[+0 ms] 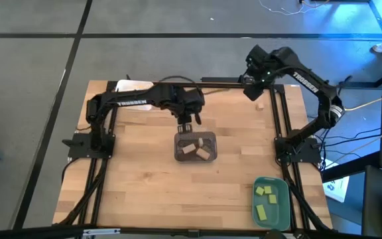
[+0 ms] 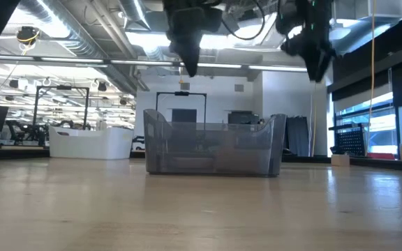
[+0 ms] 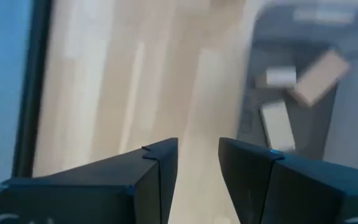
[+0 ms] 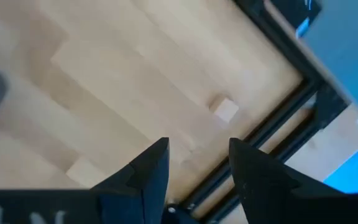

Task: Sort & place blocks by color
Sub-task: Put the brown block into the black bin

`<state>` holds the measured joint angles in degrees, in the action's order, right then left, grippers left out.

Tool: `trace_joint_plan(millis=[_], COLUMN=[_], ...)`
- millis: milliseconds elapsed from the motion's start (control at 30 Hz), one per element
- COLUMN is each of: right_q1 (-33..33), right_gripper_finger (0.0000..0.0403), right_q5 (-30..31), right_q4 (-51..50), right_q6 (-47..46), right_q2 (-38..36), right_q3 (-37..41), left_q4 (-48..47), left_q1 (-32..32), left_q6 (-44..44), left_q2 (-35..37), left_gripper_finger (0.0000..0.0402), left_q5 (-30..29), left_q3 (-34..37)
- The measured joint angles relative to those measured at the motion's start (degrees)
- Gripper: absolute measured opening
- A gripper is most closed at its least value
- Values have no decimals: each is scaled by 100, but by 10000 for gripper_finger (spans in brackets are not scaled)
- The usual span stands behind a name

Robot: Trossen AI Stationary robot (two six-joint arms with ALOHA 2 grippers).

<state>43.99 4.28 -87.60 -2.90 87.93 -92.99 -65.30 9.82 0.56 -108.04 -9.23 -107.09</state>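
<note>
The grey tray (image 1: 195, 147) stands mid-table and holds several pale tan blocks (image 1: 190, 149), which the left wrist view also shows (image 3: 319, 78). My left gripper (image 1: 186, 121) hangs above the tray's far rim, open (image 3: 197, 146), with nothing between its fingers. My right gripper (image 1: 252, 89) is over the table's far right corner, pointing down, open (image 4: 197, 146) and empty. A single tan cube (image 4: 224, 109) lies on the table just beyond its fingers, also seen from above (image 1: 260, 104). Yellow-green blocks (image 1: 265, 192) lie in the teal tray (image 1: 282, 211).
A white tray (image 1: 132, 86) sits at the far left edge and shows in the low view (image 2: 89, 143). The black frame rail (image 4: 272, 118) runs close past the tan cube along the table's right side. Bare wood lies between the grey tray and the near edge.
</note>
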Motion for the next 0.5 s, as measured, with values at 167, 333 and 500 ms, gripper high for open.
trace_joint_plan(millis=[167, 333, 500], right_q1=[400, 854, 1035], right_gripper_finger=[166, 166, 163], right_q5=[-43, -9, -28], right_q4=[766, 1324, 1714], right_q6=[-602, -764, -589], right_q2=[10, 37, 49], right_q3=[1072, 2024, 2568], left_q4=[56, 81, 33], left_q1=[256, 385, 424], left_q6=[2, 2, 7], left_q2=[194, 304, 311], left_gripper_finger=[108, 108, 108], left_q5=[-70, -57, -29], left_q3=[-1, -2, 7])
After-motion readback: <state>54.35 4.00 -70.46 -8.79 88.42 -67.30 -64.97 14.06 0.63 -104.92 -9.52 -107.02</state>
